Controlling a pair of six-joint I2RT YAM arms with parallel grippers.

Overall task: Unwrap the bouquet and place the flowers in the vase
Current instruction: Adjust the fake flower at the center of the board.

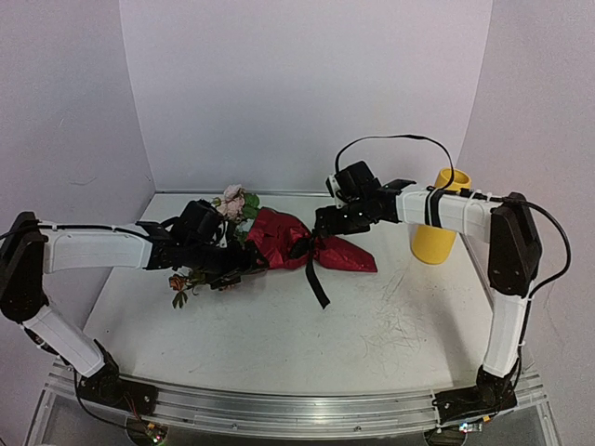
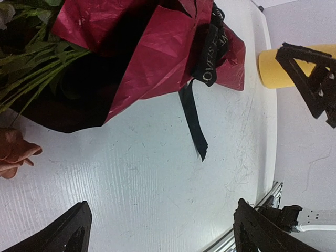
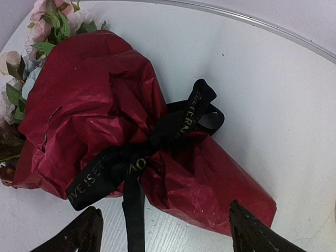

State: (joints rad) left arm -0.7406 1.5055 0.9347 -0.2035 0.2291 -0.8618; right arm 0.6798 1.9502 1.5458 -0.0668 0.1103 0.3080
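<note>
**Top external.** Bouquet flat on the table, mid-field, wrapped and tied. Flowers out of the wrap's mouth toward 10 o'clock, pointed tail toward 4. Black ribbon knotted round the waist, one end trailing toward 6. Vase upright at 3 o'clock of the bouquet, well apart, partly behind the right forearm. Left gripper low at the flower end. Right gripper just beside the knot, on its 12 o'clock side.

**Left wrist.** Jaws spread wide, fingers at 7 and 5 o'clock, bare tabletop between, nothing clamped. Dark red wrap at 12, ribbon end hanging toward 6. Green stems at 10, a rust-orange rose at 9. Vase at 2 o'clock.

**Right wrist.** Jaws parted wide, gripping nothing. Ribbon end and the wrap's lower edge in the gap; contact impossible to judge. Bow at centre, flower heads at 10 to 11 o'clock.
</note>
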